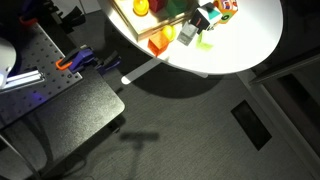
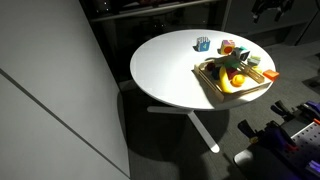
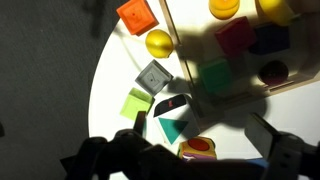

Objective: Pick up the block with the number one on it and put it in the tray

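Note:
In the wrist view the block with the number one (image 3: pixel 172 113) stands on the white table, showing a white face with a teal triangle and a dark side with a red mark. It sits just outside the edge of the light-wood tray (image 3: pixel 190 75). My gripper (image 3: pixel 200 128) is open and empty, hovering above with its fingers on either side of this block and the orange-red cube (image 3: pixel 197 150). In an exterior view the block is a small white cube (image 2: pixel 203 43) with a dark face and a teal patch, right of the tray (image 2: pixel 262 88). Both also show in an exterior view: block (image 1: pixel 204 16), tray (image 1: pixel 128 24).
A pale grey-white cube (image 3: pixel 153 76), a green flat piece (image 3: pixel 138 103), a yellow ball (image 3: pixel 159 43) and an orange block (image 3: pixel 137 14) lie near the block. The tray holds several coloured shapes. The round table's edge (image 3: pixel 92 100) curves close on the left.

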Available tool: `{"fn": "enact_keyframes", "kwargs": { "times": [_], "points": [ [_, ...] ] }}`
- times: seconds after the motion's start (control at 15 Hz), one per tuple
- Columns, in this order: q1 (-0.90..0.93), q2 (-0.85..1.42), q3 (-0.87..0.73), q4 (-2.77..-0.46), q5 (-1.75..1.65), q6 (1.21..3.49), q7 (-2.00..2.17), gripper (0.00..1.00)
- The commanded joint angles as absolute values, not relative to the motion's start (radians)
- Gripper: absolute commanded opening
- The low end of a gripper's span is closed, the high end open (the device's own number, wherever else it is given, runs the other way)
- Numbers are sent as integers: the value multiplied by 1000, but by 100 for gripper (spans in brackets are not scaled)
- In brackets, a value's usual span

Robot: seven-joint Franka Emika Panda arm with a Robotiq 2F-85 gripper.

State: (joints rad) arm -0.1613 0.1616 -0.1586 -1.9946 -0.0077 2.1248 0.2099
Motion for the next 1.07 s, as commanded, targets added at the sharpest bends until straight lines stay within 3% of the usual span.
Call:
{"fn": "enact_keyframes", "kwargs": {
  "times": [0.0,1.0],
  "points": [
    [-163,264,-162,-1890,14,2110,208,100],
    [-199,521,-133,-1761,48,2335,51,100]
  ]
}}
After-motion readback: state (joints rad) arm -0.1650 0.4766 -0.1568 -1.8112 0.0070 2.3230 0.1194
